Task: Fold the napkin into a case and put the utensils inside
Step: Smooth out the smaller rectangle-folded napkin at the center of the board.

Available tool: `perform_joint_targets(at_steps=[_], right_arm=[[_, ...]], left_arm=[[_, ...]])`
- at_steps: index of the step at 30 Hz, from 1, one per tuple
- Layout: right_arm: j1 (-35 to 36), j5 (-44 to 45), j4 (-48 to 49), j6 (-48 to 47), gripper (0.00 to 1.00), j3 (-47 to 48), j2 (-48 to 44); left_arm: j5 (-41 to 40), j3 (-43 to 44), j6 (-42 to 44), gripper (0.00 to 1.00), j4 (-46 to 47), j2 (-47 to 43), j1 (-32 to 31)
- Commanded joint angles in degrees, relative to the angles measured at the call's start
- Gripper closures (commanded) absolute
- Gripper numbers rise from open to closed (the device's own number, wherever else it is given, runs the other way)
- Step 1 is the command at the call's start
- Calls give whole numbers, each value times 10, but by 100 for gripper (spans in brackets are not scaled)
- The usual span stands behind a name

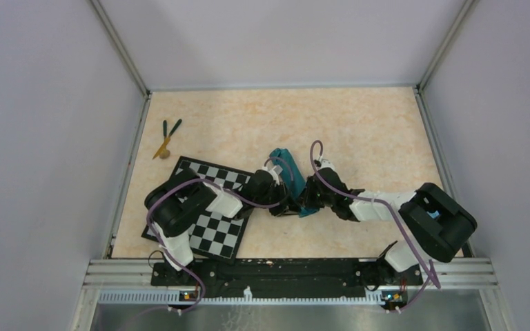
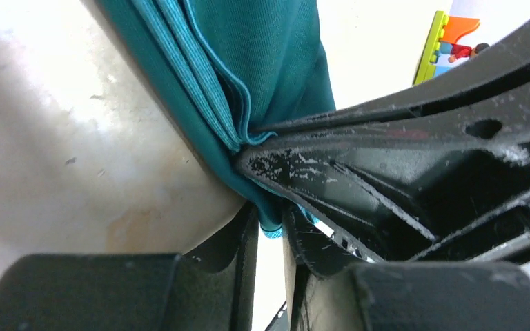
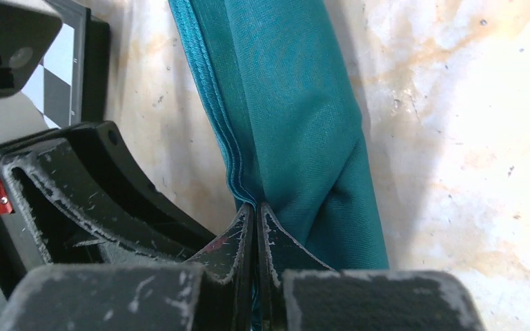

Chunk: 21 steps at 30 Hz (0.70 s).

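1. Top view: the napkin (image 1: 286, 164) is bunched into a narrow teal strip on the worktop (image 1: 359, 131). It lies mid-worktop, just right of the checkerboard (image 1: 221, 231), running from far-left to near-right.
2. Top view: the left tool (image 1: 281, 202) and right tool (image 1: 310, 200) meet at the near end of the strip, close together. The finger state is too small to read here.
3. Left wrist view: the left tool (image 2: 270, 241) pinches the napkin (image 2: 262, 62) at its lower hem. The fingers are nearly together with teal edge between them, and stacked cloth layers show along the fold.
4. The same view has the right tool (image 2: 386, 172) crossing from the right, its tip against the fold.
5. Right wrist view: the right tool (image 3: 255, 234) is pressed together on the edge of the napkin (image 3: 297, 117). The cloth runs away from the fingers as a long folded band, lying on the worktop.
6. Only the right wrist view shows the left tool (image 3: 76, 186) from the side and a corner of the checkerboard (image 3: 59, 89) behind it.
7. Only the left wrist view shows the toy blocks (image 2: 448, 41), at top right.
8. Only the top view shows the utensils (image 1: 165, 140): two with dark green handles and tan heads, fanned at the far-left of the worktop, well apart from the napkin and both tools.
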Motion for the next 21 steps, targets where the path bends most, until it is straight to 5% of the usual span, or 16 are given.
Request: perform_joint_targets(at_steps=[1, 10, 16, 21], right_arm=[[-11, -2, 25, -4, 100, -32, 34], [-18, -2, 9, -31, 100, -38, 28], [-18, -2, 6, -38, 100, -33, 27], [-18, -2, -9, -43, 100, -26, 15]], left_arm=[[-47, -29, 36, 74, -58, -43, -5], [-31, -2, 151, 59, -209, -204, 60], [39, 88, 169, 91, -191, -149, 107], [67, 199, 185, 100, -199, -33, 113]])
